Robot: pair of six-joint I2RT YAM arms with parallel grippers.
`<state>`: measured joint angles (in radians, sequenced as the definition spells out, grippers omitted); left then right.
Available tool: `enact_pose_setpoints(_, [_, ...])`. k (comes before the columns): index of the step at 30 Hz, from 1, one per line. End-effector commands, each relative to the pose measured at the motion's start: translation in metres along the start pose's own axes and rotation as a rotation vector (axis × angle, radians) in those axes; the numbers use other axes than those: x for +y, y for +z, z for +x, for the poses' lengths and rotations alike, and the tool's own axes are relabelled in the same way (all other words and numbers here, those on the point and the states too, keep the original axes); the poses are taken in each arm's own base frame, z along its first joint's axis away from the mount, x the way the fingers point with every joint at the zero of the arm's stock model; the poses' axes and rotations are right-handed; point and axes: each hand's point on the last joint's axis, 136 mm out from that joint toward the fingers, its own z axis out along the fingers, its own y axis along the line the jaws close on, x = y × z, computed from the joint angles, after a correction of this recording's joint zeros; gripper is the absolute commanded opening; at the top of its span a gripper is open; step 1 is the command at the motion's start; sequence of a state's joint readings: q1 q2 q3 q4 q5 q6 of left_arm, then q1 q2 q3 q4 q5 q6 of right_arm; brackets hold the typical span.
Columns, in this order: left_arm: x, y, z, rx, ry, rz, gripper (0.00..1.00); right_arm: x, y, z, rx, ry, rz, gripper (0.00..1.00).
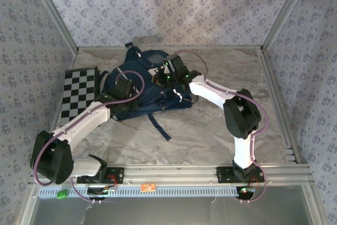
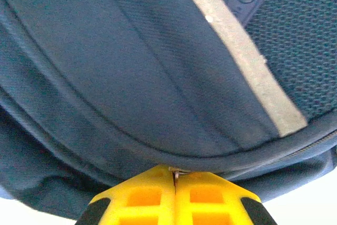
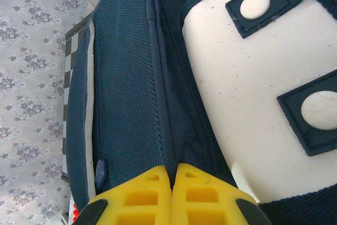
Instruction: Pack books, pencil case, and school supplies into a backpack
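Backpack (image 1: 152, 97) lies left of centre on table (image 1: 210, 130), toward the back. Left gripper (image 2: 174, 182) is clamped on its zip edge and right gripper (image 3: 172, 176) pinches a seam. Likely zipping: right should anchor fabric taut while left draws along the track, not upward.

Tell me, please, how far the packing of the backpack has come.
Done: cannot be confirmed, since the inside of the backpack is hidden. In hand: the left gripper is shut on a small metal piece at the zip seam; the right gripper is shut against the fabric. Remaining: probably closing the zip.
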<state>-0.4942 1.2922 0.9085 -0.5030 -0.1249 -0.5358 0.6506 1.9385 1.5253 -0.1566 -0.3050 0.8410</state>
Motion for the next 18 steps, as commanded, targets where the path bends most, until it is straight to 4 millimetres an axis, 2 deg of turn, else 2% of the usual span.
enact_pose_setpoints(1, [0.005,-0.012,0.007,0.025,0.048,0.011,0.00,-0.002,-0.011,-0.036,-0.063,-0.037,0.008,0.00])
enact_pose_setpoints(5, [-0.019,-0.011,0.009,0.049,0.078,0.094,0.00,-0.006,-0.008,-0.044,-0.044,-0.055,0.015,0.00])
enact_pose_setpoints(9, [-0.069,-0.013,0.008,0.037,0.141,0.168,0.00,-0.014,-0.007,-0.055,-0.033,-0.074,0.045,0.00])
enact_pose_setpoints(10, [-0.083,-0.012,0.007,0.034,0.131,0.195,0.00,-0.018,-0.006,-0.057,-0.025,-0.072,0.057,0.04])
enact_pose_setpoints(13, [-0.123,-0.009,0.004,0.034,0.101,0.307,0.00,-0.023,-0.013,-0.068,-0.029,-0.063,0.065,0.25])
enact_pose_setpoints(16, [-0.131,-0.004,-0.003,0.024,0.081,0.285,0.00,-0.024,-0.033,-0.071,-0.044,-0.075,0.071,0.39])
enact_pose_setpoints(18, [-0.129,-0.002,-0.005,0.021,0.086,0.263,0.00,-0.024,-0.047,-0.063,-0.028,-0.071,0.069,0.45])
